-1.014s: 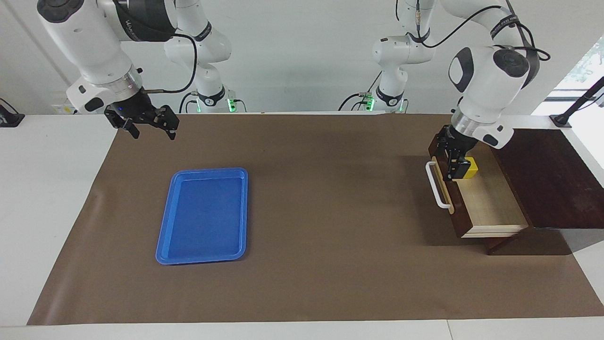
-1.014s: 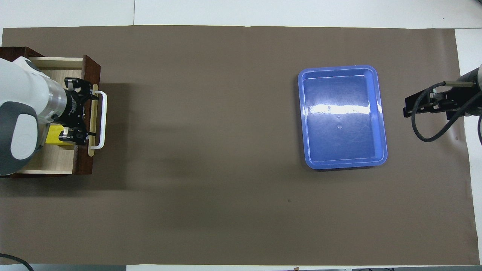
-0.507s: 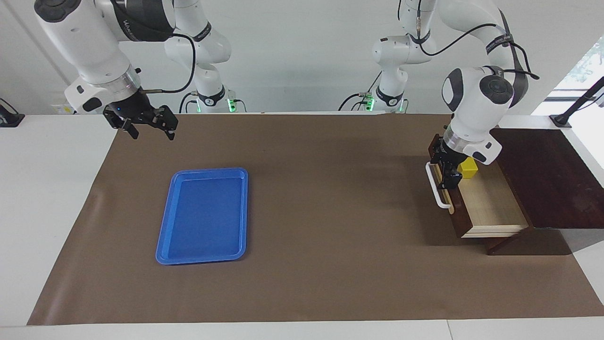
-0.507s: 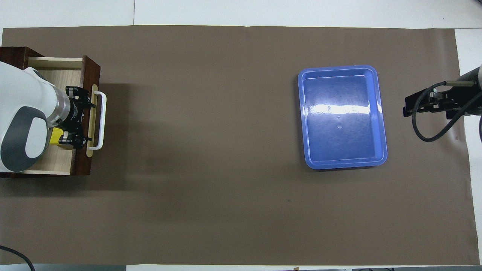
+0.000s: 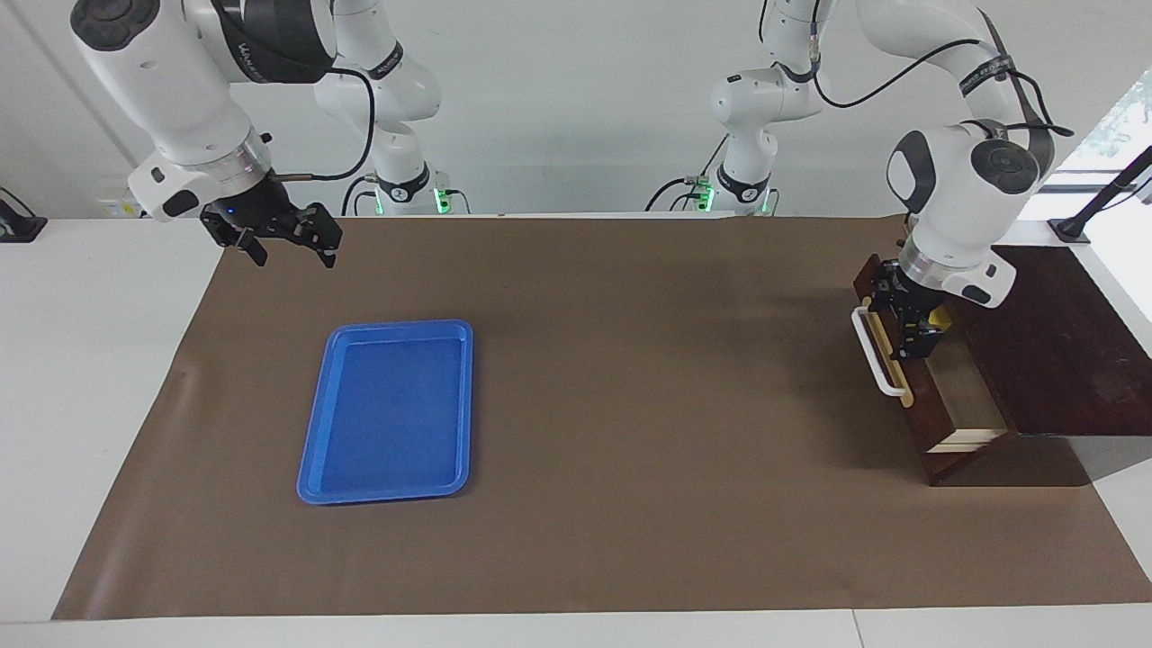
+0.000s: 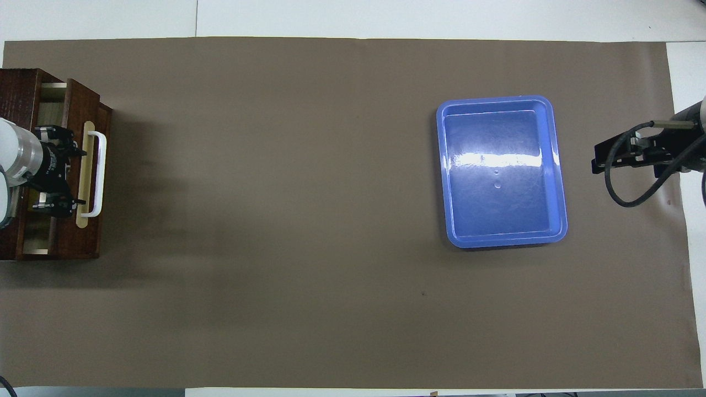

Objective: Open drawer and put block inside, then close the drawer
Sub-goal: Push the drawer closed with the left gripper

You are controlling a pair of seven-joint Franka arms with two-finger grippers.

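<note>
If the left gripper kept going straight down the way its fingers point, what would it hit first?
Most likely the drawer: the open left gripper points down at the outer side of its front panel, by the handle. Exact depth is unclear.

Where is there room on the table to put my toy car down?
Lots of bare brown mat lies between the blue tray and the drawer. It is crowded at the drawer, where the left gripper sits at its front.

A white table (image 5: 99,378) carries a wide brown mat (image 5: 612,405) over most of its top. A plain pale wall (image 5: 558,99) rises along its far edge. At the right, a bright window (image 5: 1111,135) lets in daylight.
</note>
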